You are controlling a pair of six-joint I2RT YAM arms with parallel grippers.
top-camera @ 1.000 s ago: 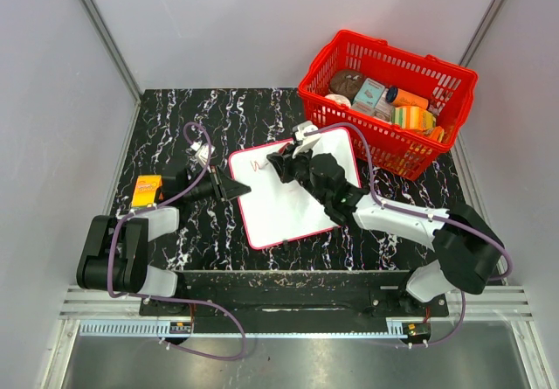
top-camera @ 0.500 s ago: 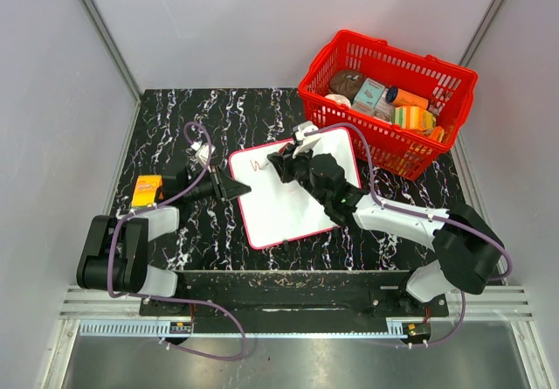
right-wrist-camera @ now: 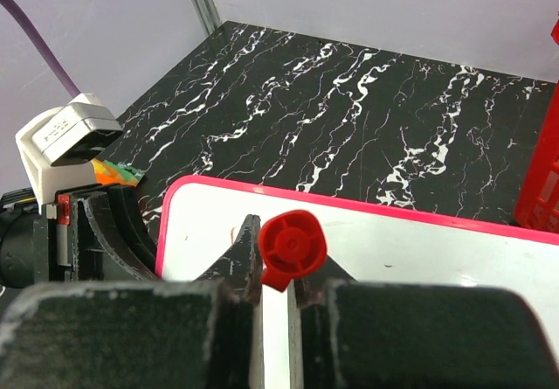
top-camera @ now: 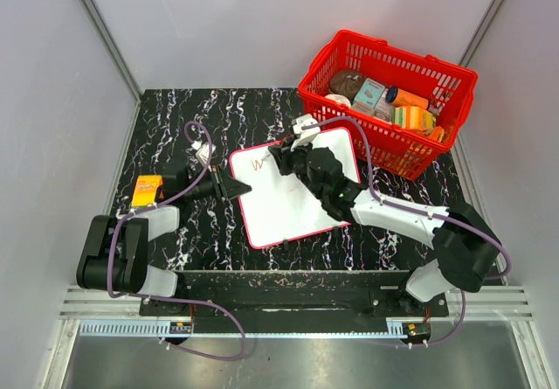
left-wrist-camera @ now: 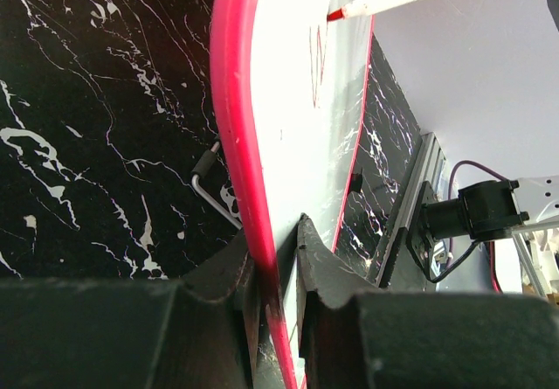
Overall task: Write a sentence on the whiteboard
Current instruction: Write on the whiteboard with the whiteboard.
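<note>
The whiteboard (top-camera: pixel 293 204) with its red frame lies tilted in the middle of the black marble table. My left gripper (top-camera: pixel 234 186) is shut on its left edge; the left wrist view shows the jaws (left-wrist-camera: pixel 275 232) pinching the red frame (left-wrist-camera: pixel 234 118). My right gripper (top-camera: pixel 284 158) is shut on a red marker, whose red cap end (right-wrist-camera: pixel 293 247) sits between the jaws. The marker tip (left-wrist-camera: pixel 336 14) touches the board near its top left corner. The sentence is only a first red stroke like a "W" (top-camera: pixel 258 166), also seen in the left wrist view (left-wrist-camera: pixel 316 65).
A red basket (top-camera: pixel 325 65) holding several packages stands at the back right, close to the board's far corner. An orange packet (top-camera: pixel 147 188) lies at the left by the left arm. A thin metal leg (left-wrist-camera: pixel 205 179) shows under the board's edge.
The red mark near the board's top left corner has grown from an unfinished zigzag into a "W" shape. The right gripper with the marker shifted slightly toward the far edge. The left gripper stayed put.
</note>
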